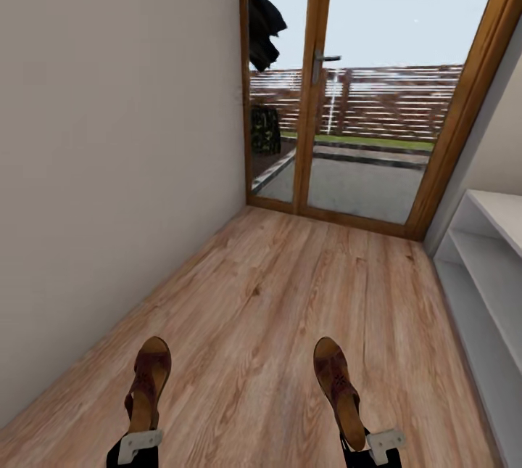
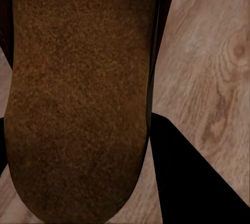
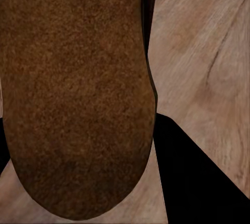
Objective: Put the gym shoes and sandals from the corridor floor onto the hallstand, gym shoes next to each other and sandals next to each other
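1. A plain pale wall (image 1: 109, 163) runs down the left of the corridor.
2. Low at the left, the left pincer (image 1: 138, 446) is closed on the heel of the left sandal (image 1: 148, 381) — held above the floor (image 1: 275, 294), toe pointing ahead toward the door. From the left wrist, the sandal's brown sole (image 2: 78, 99) sits close against the camera, with wood planks (image 2: 208, 78) beside it.
3. Ahead, a wood-framed glass door (image 1: 362, 91) closes off the corridor; a metal handle (image 1: 322, 62) sits on its middle post. A dark, jagged shape shows outside by the frame's left edge, and a fence (image 1: 391, 101) shows through the glass.
4. Low at the right, the right pincer (image 1: 373, 446) grips the right sandal (image 1: 337, 388) by the heel — toe forward and tilted slightly left, well apart from the other sandal. The right wrist sees its sole (image 3: 73, 94) close up over the floor (image 3: 208, 52).
5. At the far right, the shelves of a light-grey rack (image 1: 486, 265) run along the wall.
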Tool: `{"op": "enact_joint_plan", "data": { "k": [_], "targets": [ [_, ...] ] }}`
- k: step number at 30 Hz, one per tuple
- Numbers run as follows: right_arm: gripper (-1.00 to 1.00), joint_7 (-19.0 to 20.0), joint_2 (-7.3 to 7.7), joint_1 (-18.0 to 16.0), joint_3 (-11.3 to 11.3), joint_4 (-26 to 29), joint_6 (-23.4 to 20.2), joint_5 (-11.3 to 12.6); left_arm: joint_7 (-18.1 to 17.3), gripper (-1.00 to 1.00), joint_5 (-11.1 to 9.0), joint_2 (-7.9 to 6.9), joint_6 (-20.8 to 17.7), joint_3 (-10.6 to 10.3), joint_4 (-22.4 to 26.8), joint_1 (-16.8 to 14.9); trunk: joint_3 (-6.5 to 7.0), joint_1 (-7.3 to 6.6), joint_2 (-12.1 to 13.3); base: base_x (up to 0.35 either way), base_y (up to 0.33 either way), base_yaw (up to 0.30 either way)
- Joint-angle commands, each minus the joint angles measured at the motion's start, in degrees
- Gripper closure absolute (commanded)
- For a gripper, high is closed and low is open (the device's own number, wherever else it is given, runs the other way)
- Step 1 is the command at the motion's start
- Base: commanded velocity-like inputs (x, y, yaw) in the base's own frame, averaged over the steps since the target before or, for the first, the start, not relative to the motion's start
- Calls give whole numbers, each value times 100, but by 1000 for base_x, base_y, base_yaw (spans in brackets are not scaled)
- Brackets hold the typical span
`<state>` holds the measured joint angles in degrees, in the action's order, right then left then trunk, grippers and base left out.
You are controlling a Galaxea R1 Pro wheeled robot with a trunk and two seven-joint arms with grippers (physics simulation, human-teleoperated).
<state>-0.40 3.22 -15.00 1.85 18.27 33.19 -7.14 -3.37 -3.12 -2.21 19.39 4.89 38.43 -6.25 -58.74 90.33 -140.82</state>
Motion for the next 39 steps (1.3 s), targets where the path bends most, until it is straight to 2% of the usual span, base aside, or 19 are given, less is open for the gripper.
{"op": "enact_joint_plan", "data": {
  "k": [1,9,39],
  "targets": [
    [100,5,3,-3,17,-3,12,11,-32,100,-13,1,12,12,-2,-1,-5,2,-2,340,0,0],
    [100,5,3,-3,17,-2,12,11,-28,100,-13,1,12,12,-2,-1,-2,2,-2,332,57,-55],
    [100,5,-2,-3,17,1,4,19,-29,100,-13,3,12,12,-2,-2,5,2,-2,265,234,-263]
  ]
}}
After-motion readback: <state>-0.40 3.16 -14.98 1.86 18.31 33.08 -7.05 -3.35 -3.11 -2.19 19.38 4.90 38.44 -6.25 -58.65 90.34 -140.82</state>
